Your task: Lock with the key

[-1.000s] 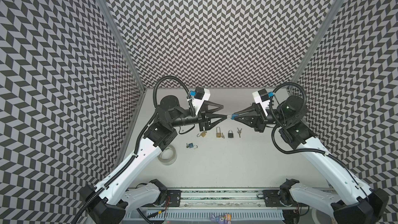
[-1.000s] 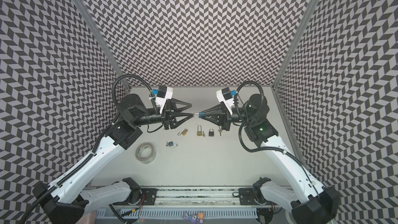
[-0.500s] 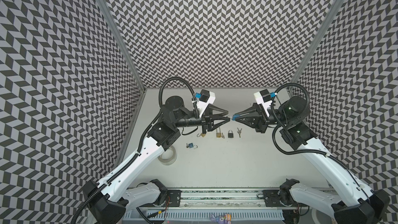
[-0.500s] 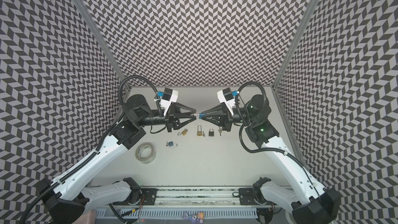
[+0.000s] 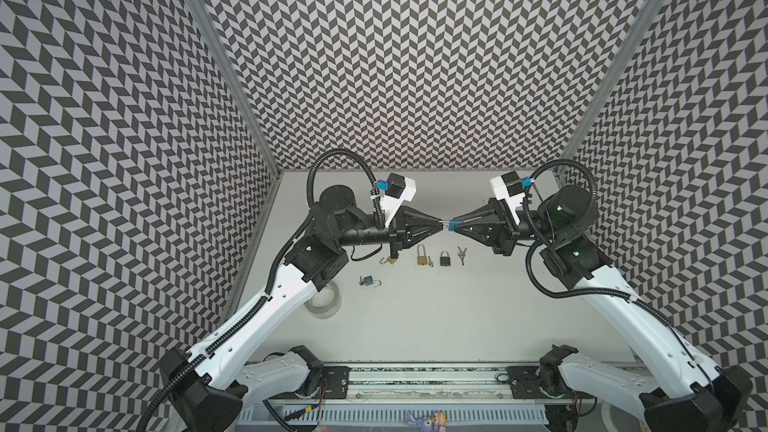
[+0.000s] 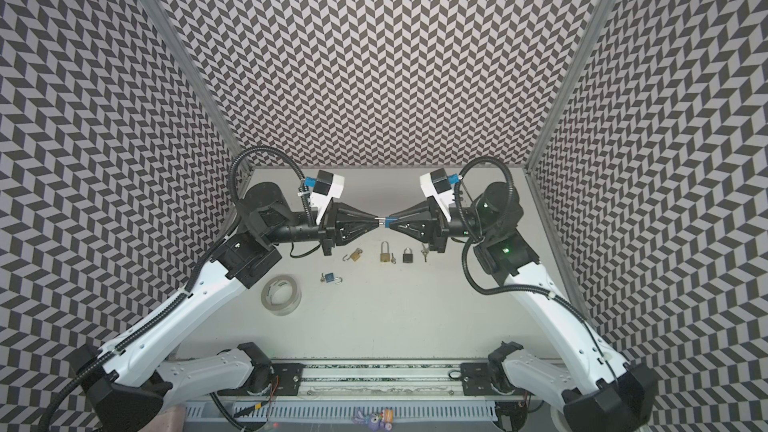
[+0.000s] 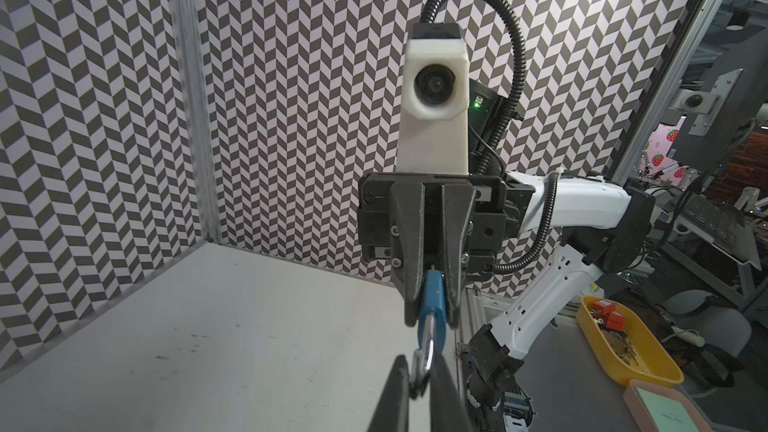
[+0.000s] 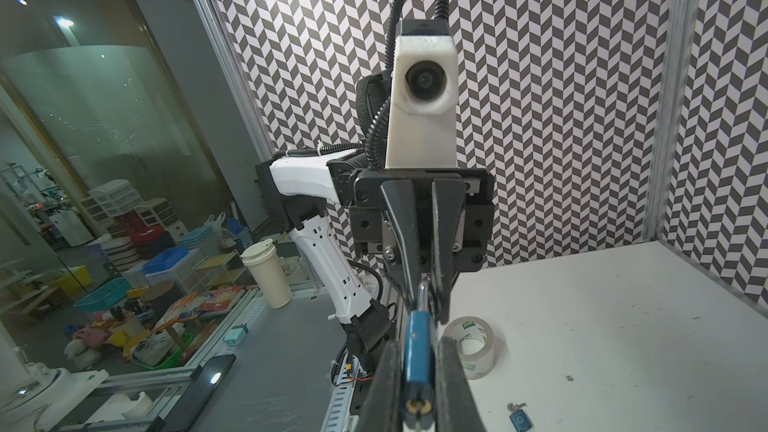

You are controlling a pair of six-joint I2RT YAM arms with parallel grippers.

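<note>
Arms: two white-and-black robot arms meet tip to tip in mid-air above a pale surface (image 5: 415,326), inside walls of black-and-white chevron pattern.
Left claw (image 5: 439,224) (image 7: 419,384): fingers drawn together, clamped on the silver shackle (image 7: 422,361) of a blue padlock (image 5: 454,225) (image 6: 387,222).
Right claw (image 5: 456,226) (image 8: 419,386): fingers drawn together, clamped on the blue body of the same padlock.
Blue padlock: held clear of the surface between both claws, lying roughly level, with the shackle towards the left arm.
Keyhole end: in the right wrist view a brass-coloured end shows at the base of the body. Whether a key sits in it cannot be told.
Keys (image 5: 460,254) (image 6: 424,252): a small bunch lies on the surface, just beside a dark padlock (image 5: 444,258).
Row on the surface: left of the dark padlock stands a brass long-shackle padlock (image 5: 421,255), then a brass padlock with its shackle swung out (image 6: 354,255).
Small blue lock (image 5: 369,281): lies nearer the camera, shackle swung out.
Tape roll (image 6: 282,295): clear, lying flat beside the left arm.
</note>
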